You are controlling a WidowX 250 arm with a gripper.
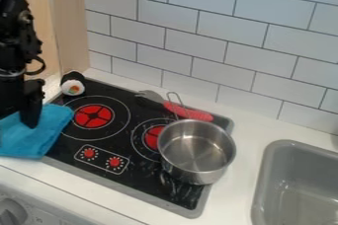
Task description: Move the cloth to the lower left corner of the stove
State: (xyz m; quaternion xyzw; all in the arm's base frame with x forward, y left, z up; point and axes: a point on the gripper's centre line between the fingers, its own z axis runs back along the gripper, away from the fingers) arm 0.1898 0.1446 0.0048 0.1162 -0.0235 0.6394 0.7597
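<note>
Cloth (41, 132), blue and rumpled, over the left edge of the stove (135, 170), partly on the black top, partly on the pale surface (243, 179); lower left corner apparently under or just beside the fabric, so probably a job close to done, with perhaps a small shift inward and a release to go; gripper (26, 114) pointing down at the cloth; impossible to tell jaws open from jaws closed on a fold.

Chief risk: a poor release, with a fold snagged in the jaws and dragged off the corner on the way up; next, too much fabric past the left edge, enough to slide off the stove; also, from too long a pull rightward, a spread across the left burner (94, 116) and control panel (100, 160).

Near the back left corner, a small roll-shaped toy (72, 87), close enough for a bump from a careless swing; on the right half, a metal pot (196, 152) and, behind it, a red-handled utensil (191, 114), both well apart from the target; farther right, a grey sink (297, 187); behind the gripper, a wooden panel (69, 26), possibly a limit on wide turns.
</note>
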